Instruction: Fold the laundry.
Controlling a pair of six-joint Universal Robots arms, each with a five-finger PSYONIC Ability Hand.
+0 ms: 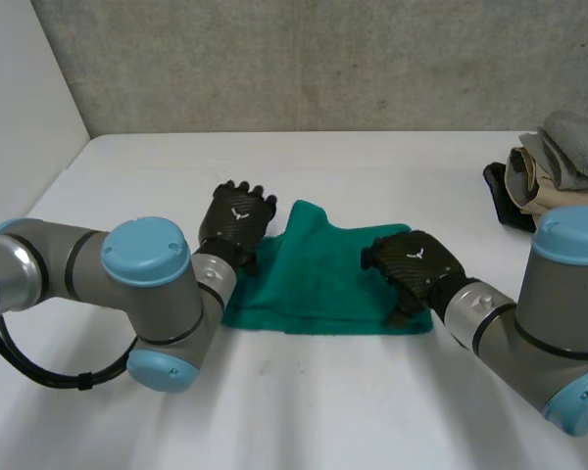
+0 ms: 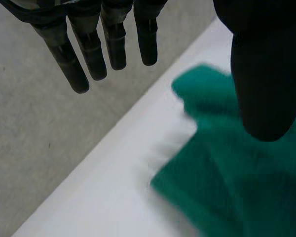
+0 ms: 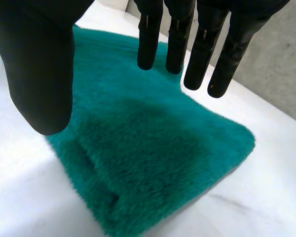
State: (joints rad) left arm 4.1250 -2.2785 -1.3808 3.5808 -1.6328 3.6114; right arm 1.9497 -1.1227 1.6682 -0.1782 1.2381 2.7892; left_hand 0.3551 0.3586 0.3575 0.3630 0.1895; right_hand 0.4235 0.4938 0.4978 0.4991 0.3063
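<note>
A green fluffy towel (image 1: 318, 279) lies folded on the white table (image 1: 372, 166), with one corner sticking up toward the back. My left hand (image 1: 233, 223) hovers over the towel's left edge, fingers (image 2: 93, 47) straight and spread from the thumb (image 2: 264, 84), holding nothing. The towel (image 2: 227, 173) lies below its thumb. My right hand (image 1: 416, 266) hangs over the towel's right end, open, its fingers (image 3: 187, 39) and thumb (image 3: 37, 84) straight above the towel (image 3: 153, 153) without gripping it.
A pile of folded grey, beige and black clothes (image 1: 549, 171) sits at the table's back right edge. A grey wall (image 1: 323, 59) runs behind the table, and a white panel (image 1: 20, 98) stands at the left.
</note>
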